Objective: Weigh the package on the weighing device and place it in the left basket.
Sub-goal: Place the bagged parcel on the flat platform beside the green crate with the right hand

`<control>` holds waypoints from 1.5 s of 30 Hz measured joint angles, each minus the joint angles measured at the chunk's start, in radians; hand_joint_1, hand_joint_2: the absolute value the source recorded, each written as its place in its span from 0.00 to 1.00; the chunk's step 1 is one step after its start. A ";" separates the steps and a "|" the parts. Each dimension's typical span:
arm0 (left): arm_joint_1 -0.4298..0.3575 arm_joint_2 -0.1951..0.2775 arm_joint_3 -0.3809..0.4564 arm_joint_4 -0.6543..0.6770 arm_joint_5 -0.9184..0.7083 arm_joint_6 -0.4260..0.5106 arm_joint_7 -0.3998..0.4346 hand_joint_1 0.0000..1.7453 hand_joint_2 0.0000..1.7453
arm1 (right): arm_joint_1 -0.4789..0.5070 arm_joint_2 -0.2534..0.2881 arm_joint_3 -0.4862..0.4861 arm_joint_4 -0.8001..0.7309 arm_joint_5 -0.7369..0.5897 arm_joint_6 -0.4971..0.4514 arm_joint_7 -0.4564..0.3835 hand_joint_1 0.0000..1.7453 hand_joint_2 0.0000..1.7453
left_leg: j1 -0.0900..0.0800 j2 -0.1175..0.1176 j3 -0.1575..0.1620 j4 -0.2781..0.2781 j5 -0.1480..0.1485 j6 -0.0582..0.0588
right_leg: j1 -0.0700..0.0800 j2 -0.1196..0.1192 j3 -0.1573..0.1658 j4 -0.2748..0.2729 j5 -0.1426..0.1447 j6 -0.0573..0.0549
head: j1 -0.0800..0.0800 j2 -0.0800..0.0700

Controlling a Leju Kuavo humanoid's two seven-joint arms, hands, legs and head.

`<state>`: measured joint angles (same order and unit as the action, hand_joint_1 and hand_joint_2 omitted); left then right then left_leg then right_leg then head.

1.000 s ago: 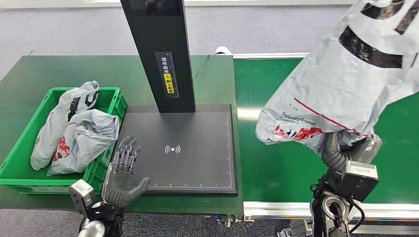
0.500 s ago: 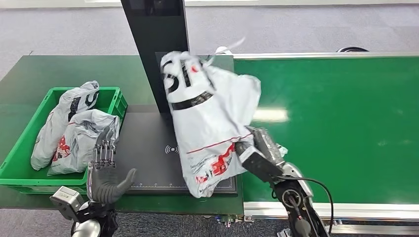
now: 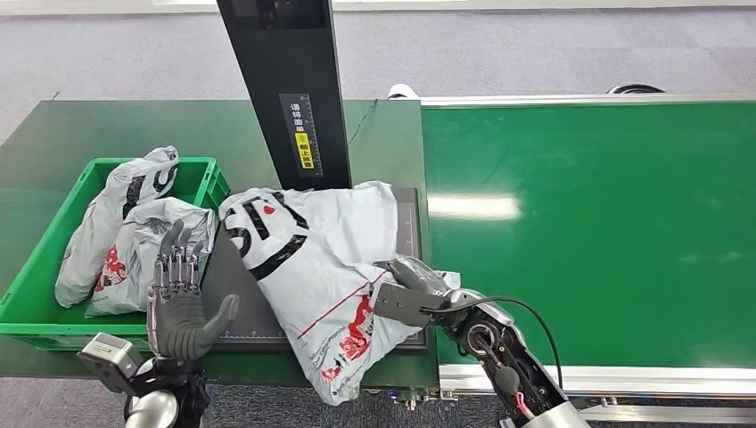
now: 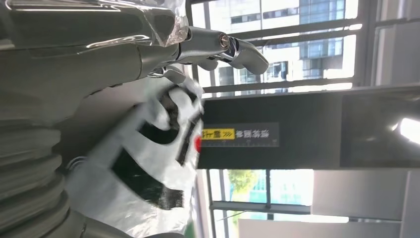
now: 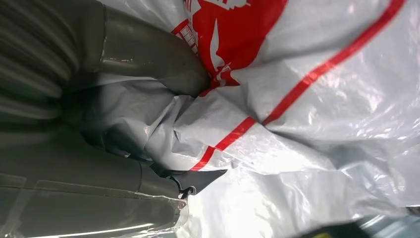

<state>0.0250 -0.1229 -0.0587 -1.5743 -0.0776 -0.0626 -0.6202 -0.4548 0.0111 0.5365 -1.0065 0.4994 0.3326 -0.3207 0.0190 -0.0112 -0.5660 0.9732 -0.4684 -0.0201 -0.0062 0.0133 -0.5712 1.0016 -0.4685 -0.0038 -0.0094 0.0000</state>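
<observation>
Package, a white plastic mailer with black and red print, lies across the dark weighing device in the lower centre of the head view, its lower end hanging over the platform's front edge and its upper end near the black post. The right hand grips the mailer's right side, thumb and fingers clamped into the crumpled plastic as the right wrist view shows. The left hand is raised at lower left with fingers apart and holding nothing, between the device and the green basket, which holds two other bags.
</observation>
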 joint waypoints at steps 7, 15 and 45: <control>-0.011 -0.002 -0.002 0.001 0.005 0.009 0.000 0.00 1.00 | -0.029 0.012 0.053 0.025 -0.032 0.022 -0.018 1.00 1.00 | 0.000 0.000 0.000 0.000 0.000 0.000 | 0.000 0.000 0.000 0.000 0.000 0.000 | 0.000 0.000; -0.011 -0.003 -0.003 0.002 0.004 0.017 -0.001 0.00 1.00 | -0.044 0.019 0.078 0.041 -0.069 0.045 -0.046 1.00 1.00 | 0.000 0.000 0.000 0.000 0.000 0.000 | 0.000 0.000 0.000 0.000 0.000 0.000 | 0.000 0.000; 0.062 -0.013 0.029 -0.051 -0.015 0.049 -0.007 0.00 1.00 | -0.127 0.062 0.059 0.095 -0.012 -0.387 0.026 0.00 1.00 | 0.000 0.000 0.000 0.000 0.000 0.000 | 0.000 0.000 0.000 0.000 0.000 0.000 | 0.000 0.000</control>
<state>0.0869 -0.1355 -0.0296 -1.6251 -0.0928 -0.0134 -0.6268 -0.5818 0.0732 0.5952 -0.9117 0.4873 -0.0548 -0.2951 0.0188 -0.0112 -0.5663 0.9734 -0.4683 -0.0199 -0.0063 0.0132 -0.5713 1.0016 -0.4685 -0.0038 -0.0092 0.0000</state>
